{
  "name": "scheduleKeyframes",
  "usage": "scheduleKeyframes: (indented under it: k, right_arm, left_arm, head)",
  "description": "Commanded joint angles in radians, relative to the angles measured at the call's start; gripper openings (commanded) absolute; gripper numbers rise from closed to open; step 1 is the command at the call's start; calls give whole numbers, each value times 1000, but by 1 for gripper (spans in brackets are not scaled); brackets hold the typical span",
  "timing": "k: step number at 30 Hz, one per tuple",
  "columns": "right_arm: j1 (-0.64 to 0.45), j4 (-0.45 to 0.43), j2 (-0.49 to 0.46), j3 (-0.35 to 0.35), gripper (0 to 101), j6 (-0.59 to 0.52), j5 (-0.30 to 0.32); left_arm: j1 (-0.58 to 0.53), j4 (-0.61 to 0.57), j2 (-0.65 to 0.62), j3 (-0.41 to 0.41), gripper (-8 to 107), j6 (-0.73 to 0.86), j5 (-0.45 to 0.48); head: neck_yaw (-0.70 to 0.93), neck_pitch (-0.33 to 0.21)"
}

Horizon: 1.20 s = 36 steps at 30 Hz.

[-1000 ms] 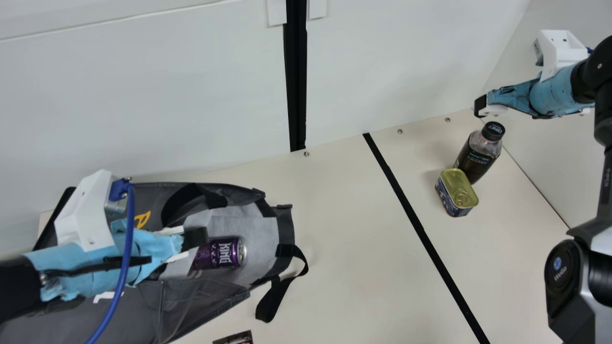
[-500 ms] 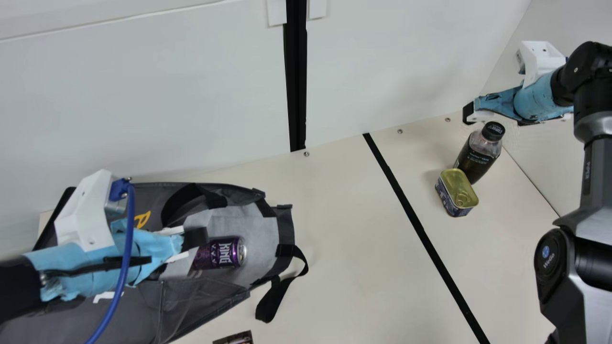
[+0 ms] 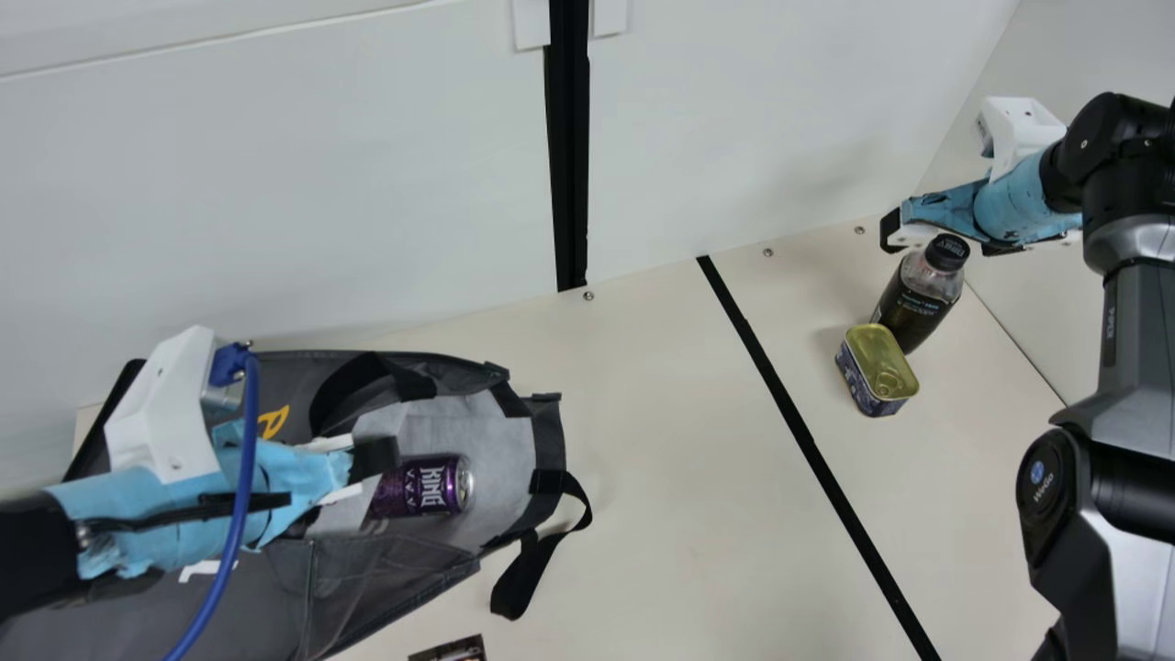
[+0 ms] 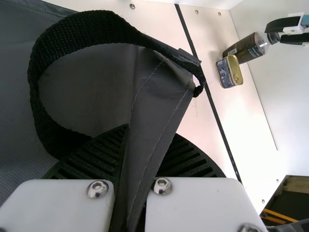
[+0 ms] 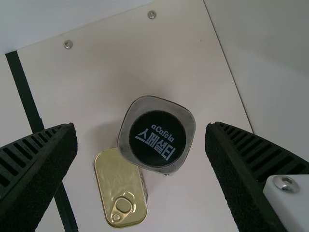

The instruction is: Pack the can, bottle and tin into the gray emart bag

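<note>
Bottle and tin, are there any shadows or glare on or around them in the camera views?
Main view: faint, soft shadow on the table beside the bottle and tin; right wrist view: soft shadow by the bottle, towards the black strip; left wrist view: table brightly lit around both, no glare hiding either.

2 black-jointed arms (image 3: 1113, 147) wear blue wraps (image 3: 1014, 207) and white brackets (image 3: 1017, 128).
</note>
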Motion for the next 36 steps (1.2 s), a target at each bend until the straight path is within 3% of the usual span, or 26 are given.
scheduleKeyframes:
  k: [1,16,29,30,36]
  right_arm:
    - [-2,5,4,1,91,-2,1]
    - [-13,17,40,-1,91,-8,1]
    - [-10,29,57,-22,4,-11,1]
    - [-10,30,58,-23,0,-11,1]
    - [-12,36,58,-33,0,-18,1]
  left_arm:
    - [0,0,0,0,10,0,0]
    - [0,0,0,0,10,0,0]
    - [0,0,0,0,10,0,0]
    - [0,0,0,0,10,0,0]
    - [0,0,0,0,10,0,0]
  head:
    - [-1,-23]
    - [-1,-23]
    - [-1,-23]
    - [-1,-23]
    - [-1,-23]
